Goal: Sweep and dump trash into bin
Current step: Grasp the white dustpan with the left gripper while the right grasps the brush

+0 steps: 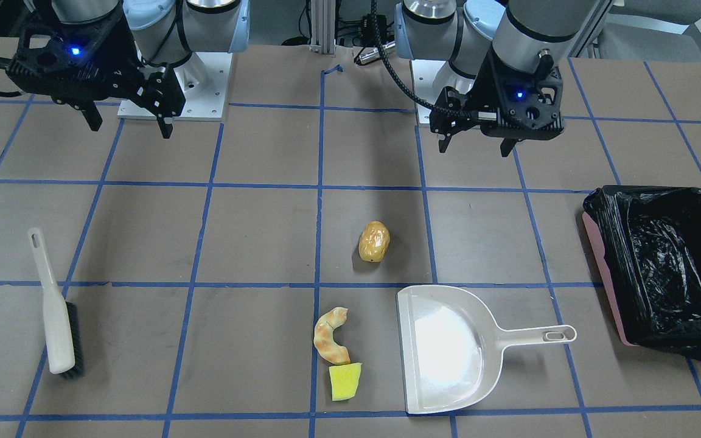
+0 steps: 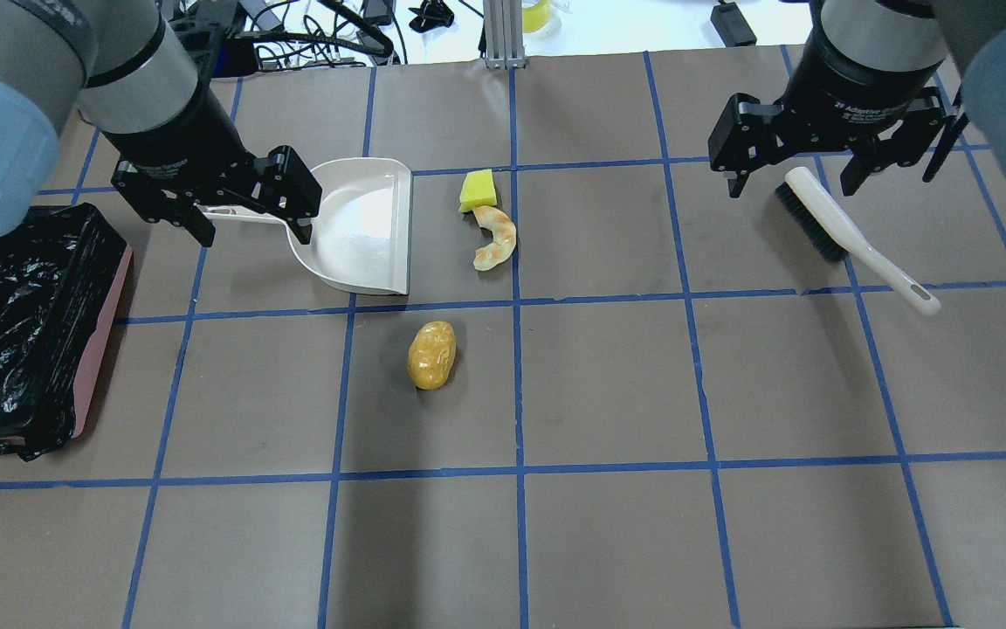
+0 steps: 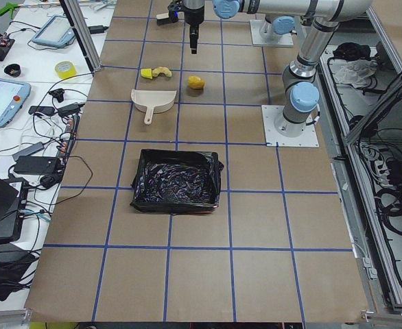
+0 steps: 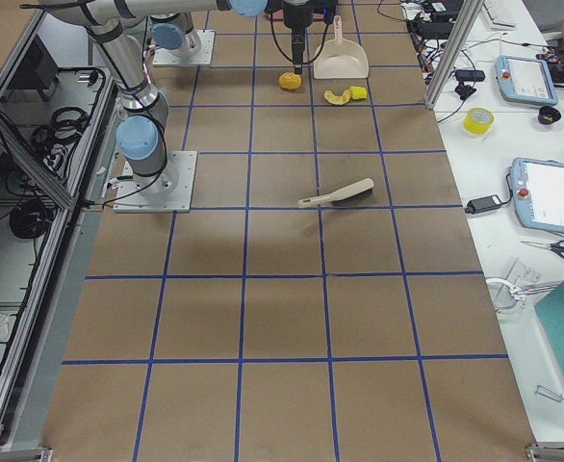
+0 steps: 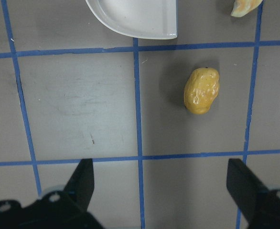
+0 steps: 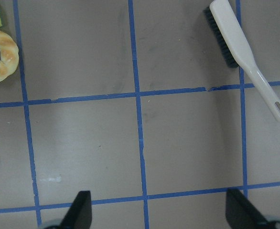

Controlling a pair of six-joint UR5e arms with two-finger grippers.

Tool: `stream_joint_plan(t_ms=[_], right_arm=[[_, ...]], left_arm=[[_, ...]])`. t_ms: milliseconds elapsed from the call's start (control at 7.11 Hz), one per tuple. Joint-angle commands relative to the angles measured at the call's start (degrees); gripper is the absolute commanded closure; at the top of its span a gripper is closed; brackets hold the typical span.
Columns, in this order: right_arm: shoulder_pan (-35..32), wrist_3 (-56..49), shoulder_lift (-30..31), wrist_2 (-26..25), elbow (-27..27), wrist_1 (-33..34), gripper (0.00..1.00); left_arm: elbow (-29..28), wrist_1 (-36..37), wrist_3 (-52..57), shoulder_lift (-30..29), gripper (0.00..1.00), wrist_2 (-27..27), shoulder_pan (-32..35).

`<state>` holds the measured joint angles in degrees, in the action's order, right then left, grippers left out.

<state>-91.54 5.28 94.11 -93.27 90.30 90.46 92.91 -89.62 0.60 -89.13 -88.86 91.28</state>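
Trash (image 1: 331, 336) loose beside dustpan (image 1: 445, 350) (bin (image 1: 618, 261) well apart)

golden potato lump (image 1: 374, 241) alone, croissant piece (image 1: 331, 336) touching yellow sponge (image 1: 345, 381), black-lined pink bin (image 1: 615, 243) apart

Glossy crinkled black plastic bag (image 1: 667, 261); smooth white plastic dustpan (image 1: 448, 350).

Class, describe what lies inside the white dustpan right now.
Nothing: the dustpan shows only its bare white floor under glare. The potato lump, croissant piece and sponge lie outside it. The table beneath is covered.
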Motion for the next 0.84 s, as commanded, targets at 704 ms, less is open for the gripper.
stream_joint_plan(t_ms=[704], right_arm=[[19.8,-42.6,-4.9,0.5,0.6,6.6,0.00]], left_arm=[[0.5,27.9,65.7,-19.1,0.00,-3.3,-7.3]])
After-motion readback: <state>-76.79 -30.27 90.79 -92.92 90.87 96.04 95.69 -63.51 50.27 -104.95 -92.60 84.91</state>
